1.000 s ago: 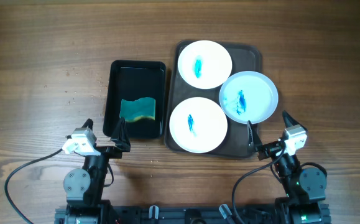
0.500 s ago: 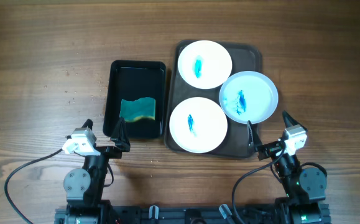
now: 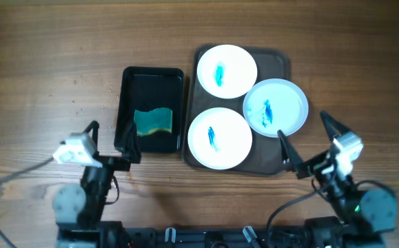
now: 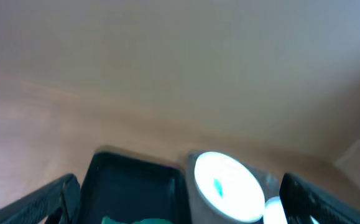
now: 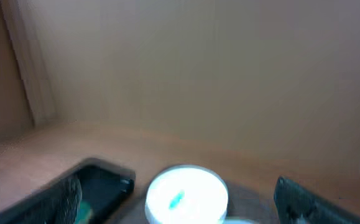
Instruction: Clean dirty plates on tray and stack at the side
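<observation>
**While both grippers hung spread and empty, three smeared plates waited on the tray**

Since every plate carried its blue smear, we judged the task to be at its very beginning. Our left gripper point(image 3: 113, 131) hung with fingers wide apart at the near edge of the black tray point(image 3: 125, 89). The teal sponge point(image 3: 152, 121) lay there, so we supposed this arm was meant to fetch it. Our right gripper point(image 3: 302, 126), also spread and holding nothing, hovered by the near right corner of the brown tray point(image 3: 282, 59).

The far plate point(image 3: 226, 71) and the near plate point(image 3: 219, 138) lay inside the rim. The right plate point(image 3: 275, 107) overhung the right edge, which offered a free lip for grasping. Both trays lay just beside each other, leaving little room between them. The wooden table point(image 3: 47, 55) was bare on the left and beyond the right plate, so we saw room there for stacking.
</observation>
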Robot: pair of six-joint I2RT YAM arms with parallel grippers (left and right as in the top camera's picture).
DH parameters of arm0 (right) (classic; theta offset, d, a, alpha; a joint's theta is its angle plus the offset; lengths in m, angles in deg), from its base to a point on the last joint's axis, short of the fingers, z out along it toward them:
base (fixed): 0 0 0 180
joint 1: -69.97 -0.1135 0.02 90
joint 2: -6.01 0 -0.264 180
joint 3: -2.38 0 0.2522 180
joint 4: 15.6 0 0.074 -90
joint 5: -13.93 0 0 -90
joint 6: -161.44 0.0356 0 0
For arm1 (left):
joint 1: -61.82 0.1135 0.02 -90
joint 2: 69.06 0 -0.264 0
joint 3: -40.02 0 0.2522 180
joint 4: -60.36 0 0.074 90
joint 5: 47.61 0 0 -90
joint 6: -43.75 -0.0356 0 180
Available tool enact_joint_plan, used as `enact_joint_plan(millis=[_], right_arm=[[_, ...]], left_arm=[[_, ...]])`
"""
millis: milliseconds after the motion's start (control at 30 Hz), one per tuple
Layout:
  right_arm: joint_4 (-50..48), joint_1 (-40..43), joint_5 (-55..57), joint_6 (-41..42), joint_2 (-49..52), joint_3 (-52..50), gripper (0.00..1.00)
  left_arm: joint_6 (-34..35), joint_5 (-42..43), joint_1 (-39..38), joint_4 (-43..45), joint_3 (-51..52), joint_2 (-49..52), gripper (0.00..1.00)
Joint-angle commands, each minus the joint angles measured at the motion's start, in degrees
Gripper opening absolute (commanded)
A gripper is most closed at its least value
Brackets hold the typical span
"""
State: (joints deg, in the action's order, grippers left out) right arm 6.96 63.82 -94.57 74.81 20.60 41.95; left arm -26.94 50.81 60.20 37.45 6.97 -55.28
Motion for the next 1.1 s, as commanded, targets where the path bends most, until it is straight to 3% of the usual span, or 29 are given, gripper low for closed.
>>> enact_joint_plan(millis=[0, 167, 267, 367, 400, 500, 600, 667, 800, 900, 967, 1067], right_arm=[[12.9, 0.2, -1.7, 1.3, 16.8, 18.5, 1.00], [40.3, 0.2, -2.1, 1.1, 41.7, 43.9, 1.00], [45.9, 0.2, -7.1, 5.6, 52.7, 46.6, 1.00], [50.2, -0.2, -10.1, 6.3, 60.6, 45.3, 1.00], [51.1, -1.0, -10.0, 6.2, 62.7, 43.8, 0.94], [47.1, -5.7, -5.6, 8.5, 66.8, 36.4, 0.76], [38.1, -11.0, 5.2, 16.2, 70.0, 28.9, 0.74], [32.5, -13.0, 5.7, 16.2, 71.8, 25.8, 0.72], [27.3, -13.6, 6.7, 16.1, 74.9, 24.6, 0.59], [24.2, -13.6, 7.1, 15.9, 79.0, 24.6, 0.38], [23.6, -13.6, 7.7, 16.1, 81.8, 24.6, 0.36], [22.9, -13.5, 8.7, 16.2, 83.4, 24.6, 0.22]], left_arm=[[0.6, 2.6, -0.4, -11.2, -18.4, 16.7, 1.00], [0.6, 5.1, -0.4, -34.7, -44.1, 39.9, 1.00], [0.6, 5.4, -0.4, -42.5, -52.0, 50.2, 1.00], [0.6, 12.5, -0.4, -44.4, -52.0, 54.2, 1.00], [0.7, 13.3, -0.4, -44.7, -52.0, 55.0, 1.00], [0.2, 12.7, -0.4, -44.7, -52.0, 56.2, 1.00], [0.5, 9.3, -0.6, -46.2, -52.0, 57.3, 1.00], [0.5, 5.2, -1.7, -48.6, -52.0, 58.4, 1.00], [0.5, 1.9, -4.0, -50.7, -52.0, 61.0, 1.00], [0.5, 1.0, -5.8, -50.7, -52.0, 65.1, 0.99], [0.5, 1.0, -6.6, -50.7, -52.0, 67.5, 0.99], [0.5, 1.1, -7.3, -49.5, -52.0, 70.8, 1.00]])
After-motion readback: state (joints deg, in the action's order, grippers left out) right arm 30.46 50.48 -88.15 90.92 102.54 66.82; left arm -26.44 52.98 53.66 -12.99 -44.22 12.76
